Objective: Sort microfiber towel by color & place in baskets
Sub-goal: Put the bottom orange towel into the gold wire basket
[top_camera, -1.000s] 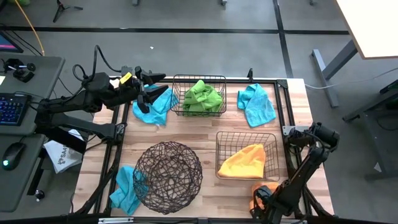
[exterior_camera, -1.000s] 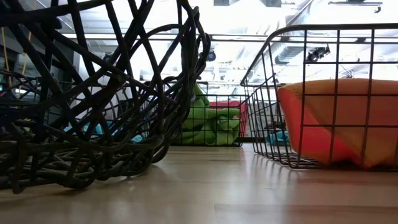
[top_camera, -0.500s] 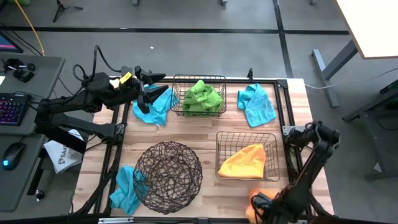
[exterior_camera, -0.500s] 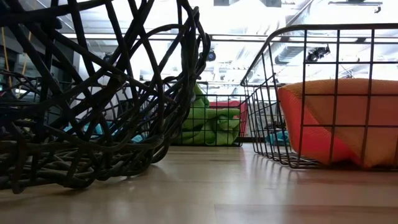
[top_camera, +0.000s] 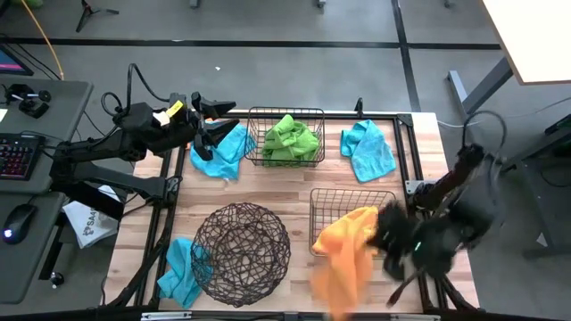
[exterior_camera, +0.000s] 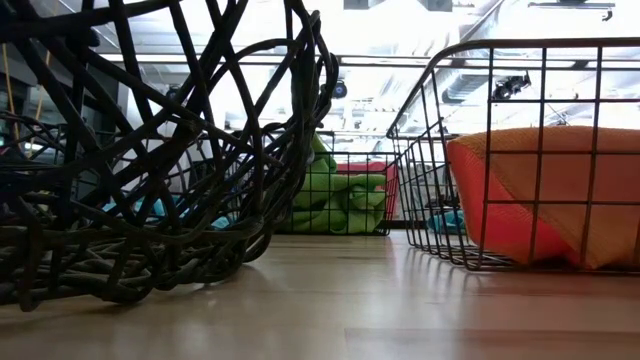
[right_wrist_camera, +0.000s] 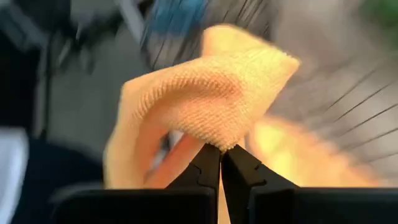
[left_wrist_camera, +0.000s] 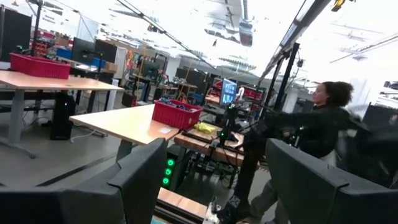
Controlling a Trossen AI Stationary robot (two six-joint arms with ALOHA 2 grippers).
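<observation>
My right gripper [top_camera: 385, 234] is shut on an orange towel [top_camera: 343, 267] and is blurred by its motion beside the near right rectangular basket [top_camera: 354, 198]. An orange towel [exterior_camera: 545, 195] lies in that basket. The far rectangular basket [top_camera: 285, 113] holds green towels [top_camera: 290, 138]. The round wire basket [top_camera: 242, 253] stands near left. Blue towels lie far left [top_camera: 227, 152], far right [top_camera: 368, 150] and near left [top_camera: 180, 267]. My left gripper [top_camera: 211, 132] hovers open over the far left blue towel and points level toward the table's right; nothing is between its fingers [left_wrist_camera: 140, 180]. My right gripper pinches a fold of the orange towel [right_wrist_camera: 219, 140] between its two fingertips [right_wrist_camera: 208, 163]. The towel is lifted off the table and trails from the gripper toward the table's near edge [top_camera: 337, 299], slack and blurred.
A person [left_wrist_camera: 329, 118] stands in the room beyond the table. A keyboard [top_camera: 13, 156] and a mouse [top_camera: 18, 221] lie on a desk to the left. Bare wood shows between the three baskets [top_camera: 285, 183].
My right gripper has swung up fast from the table's near right corner toward the near right basket. It has taken the orange towel that lay at that corner with it. That towel is now off the table and streams below the gripper.
</observation>
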